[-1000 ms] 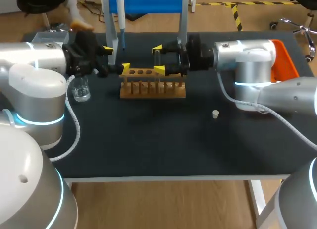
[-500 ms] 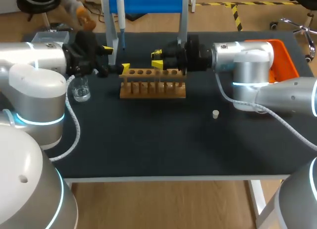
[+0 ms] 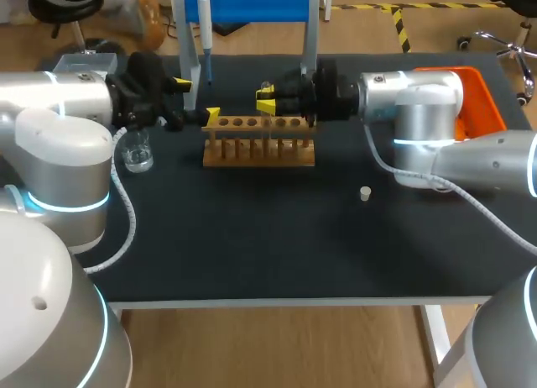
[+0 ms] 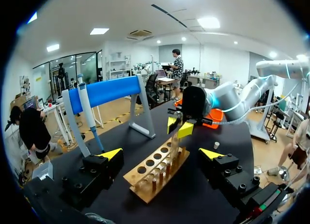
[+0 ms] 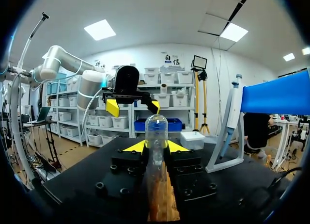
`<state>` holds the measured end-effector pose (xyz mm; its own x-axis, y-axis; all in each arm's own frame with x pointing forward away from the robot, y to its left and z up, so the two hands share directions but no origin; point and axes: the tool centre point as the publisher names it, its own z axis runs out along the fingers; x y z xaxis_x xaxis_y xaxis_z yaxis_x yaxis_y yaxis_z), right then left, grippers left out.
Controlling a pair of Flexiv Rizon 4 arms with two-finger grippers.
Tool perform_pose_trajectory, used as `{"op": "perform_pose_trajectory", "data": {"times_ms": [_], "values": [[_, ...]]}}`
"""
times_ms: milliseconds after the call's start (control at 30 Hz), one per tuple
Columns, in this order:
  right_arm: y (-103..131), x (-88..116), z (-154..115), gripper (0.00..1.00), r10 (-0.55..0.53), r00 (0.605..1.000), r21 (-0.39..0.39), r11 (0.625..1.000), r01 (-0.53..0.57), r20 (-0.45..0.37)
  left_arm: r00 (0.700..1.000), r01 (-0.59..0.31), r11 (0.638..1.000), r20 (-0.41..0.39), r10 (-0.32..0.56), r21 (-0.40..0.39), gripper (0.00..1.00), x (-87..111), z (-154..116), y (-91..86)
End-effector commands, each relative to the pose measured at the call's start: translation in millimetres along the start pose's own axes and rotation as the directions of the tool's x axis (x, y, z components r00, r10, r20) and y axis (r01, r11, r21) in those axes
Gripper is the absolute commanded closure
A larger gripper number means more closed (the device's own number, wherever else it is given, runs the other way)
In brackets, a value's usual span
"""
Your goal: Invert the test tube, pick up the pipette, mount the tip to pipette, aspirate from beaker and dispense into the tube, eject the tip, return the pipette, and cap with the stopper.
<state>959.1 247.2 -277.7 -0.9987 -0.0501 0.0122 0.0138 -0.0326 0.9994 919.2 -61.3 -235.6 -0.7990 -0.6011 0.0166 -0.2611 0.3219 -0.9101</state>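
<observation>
Right gripper (image 3: pixel 267 100) is clamped on the one test tube (image 5: pixel 156 132), which still stands in the wooden rack (image 3: pixel 258 149), I'd guess to lift it out and invert it. Left gripper (image 3: pixel 197 99) sits wide open at the rack's end, gripping nothing (just waiting?). Also one pipette (image 3: pixel 203 18), one beaker (image 3: pixel 138 155) and one stopper (image 3: pixel 365 193).

The test tube (image 5: pixel 156 126) is clear glass, upright with its rounded end up, clamped between the yellow tips of the right gripper (image 5: pixel 156 146) and standing in the wooden rack (image 3: pixel 258 143), upper middle of the head view; the white pipette (image 3: pixel 203 18) hangs point-down on the blue stand (image 3: pixel 252 3) at top centre; the clear beaker (image 3: pixel 137 155) stands upright at left; the small pale stopper (image 3: pixel 365 193) sits alone right of centre.
</observation>
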Motion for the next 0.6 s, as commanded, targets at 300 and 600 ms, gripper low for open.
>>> {"op": "perform_pose_trajectory", "data": {"times_ms": [300,600], "values": [[8,2,-1,1.00,-0.001,1.000,0.005,1.000,0.001,-0.002,1.000,0.001,1.000,0.002,-0.001,0.002,0.00,0.3,0,0.4],[18,3,0,1.00,0.000,1.000,0.005,1.000,0.000,0.003,1.000,0.001,1.000,0.002,-0.001,0.002,0.00,0.3,0,0.4]]}}
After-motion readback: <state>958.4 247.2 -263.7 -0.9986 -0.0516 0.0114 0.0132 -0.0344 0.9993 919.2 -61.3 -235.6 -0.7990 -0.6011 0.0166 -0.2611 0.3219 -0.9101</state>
